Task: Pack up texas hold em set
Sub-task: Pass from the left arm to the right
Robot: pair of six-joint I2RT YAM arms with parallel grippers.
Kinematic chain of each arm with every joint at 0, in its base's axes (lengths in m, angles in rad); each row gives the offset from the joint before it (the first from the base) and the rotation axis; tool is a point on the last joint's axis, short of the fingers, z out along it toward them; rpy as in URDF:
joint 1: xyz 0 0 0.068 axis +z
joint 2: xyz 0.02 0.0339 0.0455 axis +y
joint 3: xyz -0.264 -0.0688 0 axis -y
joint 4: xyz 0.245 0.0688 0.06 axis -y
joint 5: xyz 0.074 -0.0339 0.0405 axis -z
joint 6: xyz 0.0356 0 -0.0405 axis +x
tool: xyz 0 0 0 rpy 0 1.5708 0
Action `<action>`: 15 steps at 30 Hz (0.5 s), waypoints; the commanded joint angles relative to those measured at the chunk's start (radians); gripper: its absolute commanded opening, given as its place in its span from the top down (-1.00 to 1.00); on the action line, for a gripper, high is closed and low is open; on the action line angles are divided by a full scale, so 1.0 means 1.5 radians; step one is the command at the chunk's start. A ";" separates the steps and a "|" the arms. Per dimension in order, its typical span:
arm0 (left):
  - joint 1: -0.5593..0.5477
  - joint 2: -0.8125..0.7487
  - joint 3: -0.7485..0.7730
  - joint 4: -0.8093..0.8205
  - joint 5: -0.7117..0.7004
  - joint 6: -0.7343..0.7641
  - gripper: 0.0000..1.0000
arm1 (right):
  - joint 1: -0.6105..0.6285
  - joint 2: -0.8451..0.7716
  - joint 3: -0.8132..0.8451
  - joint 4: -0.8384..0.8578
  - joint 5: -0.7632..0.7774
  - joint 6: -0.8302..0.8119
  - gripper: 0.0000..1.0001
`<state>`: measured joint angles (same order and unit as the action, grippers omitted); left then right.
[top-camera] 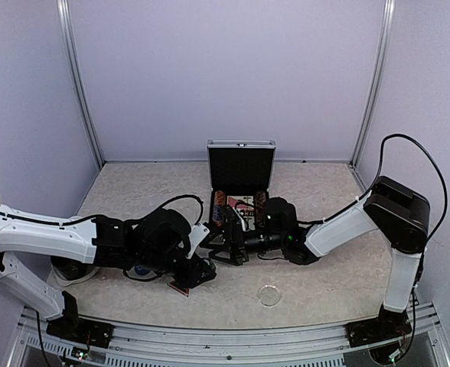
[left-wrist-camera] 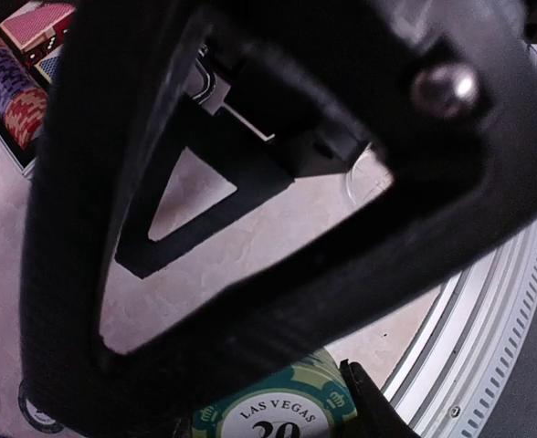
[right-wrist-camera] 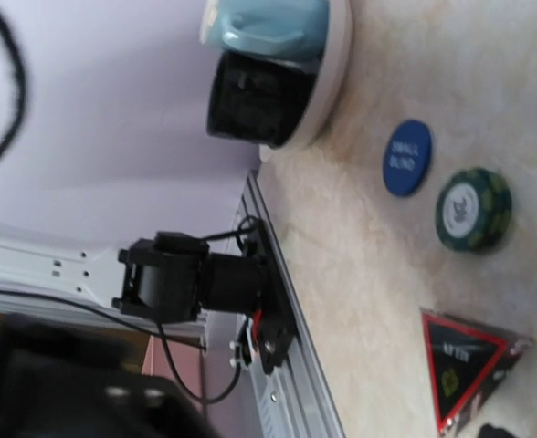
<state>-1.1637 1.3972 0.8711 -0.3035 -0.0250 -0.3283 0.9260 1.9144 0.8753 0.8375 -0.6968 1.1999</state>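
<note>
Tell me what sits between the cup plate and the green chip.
The blue Small Blind button lies between the plate and the green chip, touching neither. The right wrist view shows it.

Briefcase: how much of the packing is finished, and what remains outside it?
Done: the open briefcase holds chip rows and a card deck. In hand: the left end effector holds a green chip. Left: that chip, the small blind button, the triangle marker, then closing the lid.

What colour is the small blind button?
The small blind button is blue with white lettering; right wrist view.
</note>
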 commanded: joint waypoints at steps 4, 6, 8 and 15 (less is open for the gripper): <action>-0.018 -0.003 0.033 0.017 -0.033 0.016 1.00 | 0.018 0.014 0.015 0.004 -0.026 0.011 -0.92; -0.022 0.000 0.036 0.015 -0.039 0.018 1.00 | 0.022 0.010 0.014 -0.002 -0.028 0.008 -0.89; -0.024 0.004 0.037 0.011 -0.043 0.018 1.00 | 0.025 0.008 0.011 -0.001 -0.032 0.010 -0.85; -0.024 0.006 0.033 0.010 -0.043 0.017 1.00 | 0.028 -0.003 -0.016 0.008 -0.034 0.009 -0.62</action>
<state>-1.1931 1.4017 0.8921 -0.3092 -0.0681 -0.3134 0.9531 1.9278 0.8742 0.8364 -0.7261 1.2163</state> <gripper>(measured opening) 0.397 0.844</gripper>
